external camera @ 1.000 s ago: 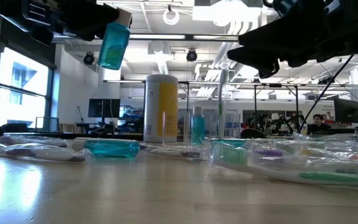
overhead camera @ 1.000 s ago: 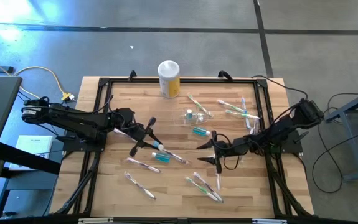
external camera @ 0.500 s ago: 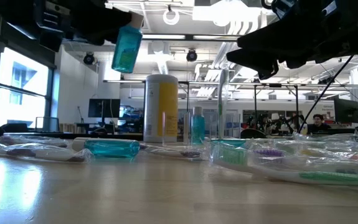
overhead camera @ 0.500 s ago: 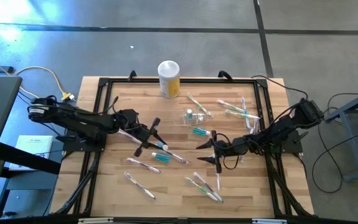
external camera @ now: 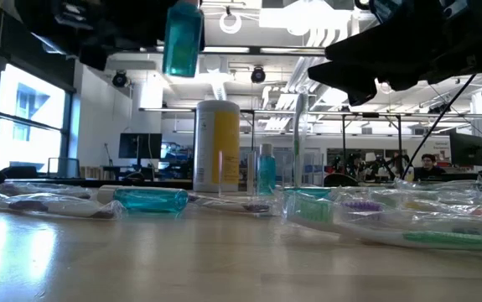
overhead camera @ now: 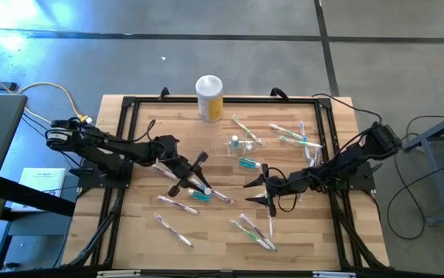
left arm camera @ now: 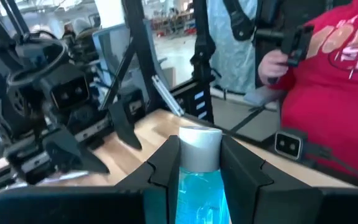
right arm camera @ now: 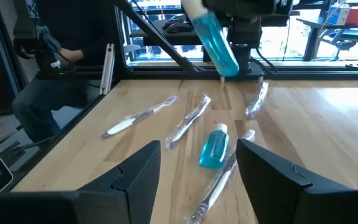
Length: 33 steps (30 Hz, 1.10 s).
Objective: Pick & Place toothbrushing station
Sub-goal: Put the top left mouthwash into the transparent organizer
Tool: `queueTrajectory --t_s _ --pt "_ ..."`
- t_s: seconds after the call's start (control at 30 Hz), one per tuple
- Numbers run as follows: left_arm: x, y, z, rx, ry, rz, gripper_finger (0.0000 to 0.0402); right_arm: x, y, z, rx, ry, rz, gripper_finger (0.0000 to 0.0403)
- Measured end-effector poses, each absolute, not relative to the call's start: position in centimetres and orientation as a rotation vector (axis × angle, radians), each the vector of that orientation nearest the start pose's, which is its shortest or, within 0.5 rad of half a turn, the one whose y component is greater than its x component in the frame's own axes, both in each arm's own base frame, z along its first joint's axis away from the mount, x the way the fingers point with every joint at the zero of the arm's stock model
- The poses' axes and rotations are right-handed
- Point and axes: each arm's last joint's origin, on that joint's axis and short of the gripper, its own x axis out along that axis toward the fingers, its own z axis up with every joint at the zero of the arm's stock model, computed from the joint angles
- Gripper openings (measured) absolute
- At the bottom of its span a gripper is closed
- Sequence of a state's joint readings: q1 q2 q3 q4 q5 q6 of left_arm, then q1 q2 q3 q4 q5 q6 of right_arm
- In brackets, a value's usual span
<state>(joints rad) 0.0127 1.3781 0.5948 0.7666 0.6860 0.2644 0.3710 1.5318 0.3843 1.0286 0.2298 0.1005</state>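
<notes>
My left gripper [overhead camera: 191,174] is shut on a small blue bottle with a pale cap [left arm camera: 197,186], held high above the table's middle. The bottle also shows in the low view [external camera: 182,38] and the right wrist view [right arm camera: 215,40]. The toothbrushing station [overhead camera: 243,144], a small clear plastic holder with a little blue bottle in it, stands on the table farther back and to the right. My right gripper [overhead camera: 259,194] is open and empty, well above the table, right of the left gripper. My left gripper pinches the bottle's body just below the cap [left arm camera: 197,163] between its two fingers, one on each side. The fingers come from the table's left side, and the cap [left arm camera: 198,138] reaches past the fingertips. The bottle is lifted clear and looks nearly upright in the low view.
A yellow canister with a white lid [overhead camera: 209,97] stands at the far edge. Two more blue bottles [overhead camera: 200,196] [overhead camera: 249,163] and several wrapped toothbrushes [overhead camera: 252,232] lie about. A black frame [overhead camera: 125,139] rims the table. A person in red [left arm camera: 334,81] is beyond it.
My left gripper has gone toward the table's right edge with the blue bottle. In the low view the bottle has risen a little and tipped from slanted to nearly upright.
</notes>
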Motion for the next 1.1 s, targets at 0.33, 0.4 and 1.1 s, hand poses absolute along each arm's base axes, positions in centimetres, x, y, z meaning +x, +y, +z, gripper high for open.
queueTrajectory --t_s 0.33,0.4,1.1 --pt "29.8 0.6 25.3 0.263 -0.079 -0.685 0.008 24.6 8.5 15.7 0.063 0.12 0.12 0.0203" --pt "30.0 1.4 25.9 0.252 -0.068 -0.704 0.008 24.6 8.4 15.7 0.045 0.118 0.108 0.0203" --pt "33.4 8.6 24.1 0.269 -0.137 -0.721 0.008 24.7 8.2 15.9 0.049 0.097 0.032 0.0203"
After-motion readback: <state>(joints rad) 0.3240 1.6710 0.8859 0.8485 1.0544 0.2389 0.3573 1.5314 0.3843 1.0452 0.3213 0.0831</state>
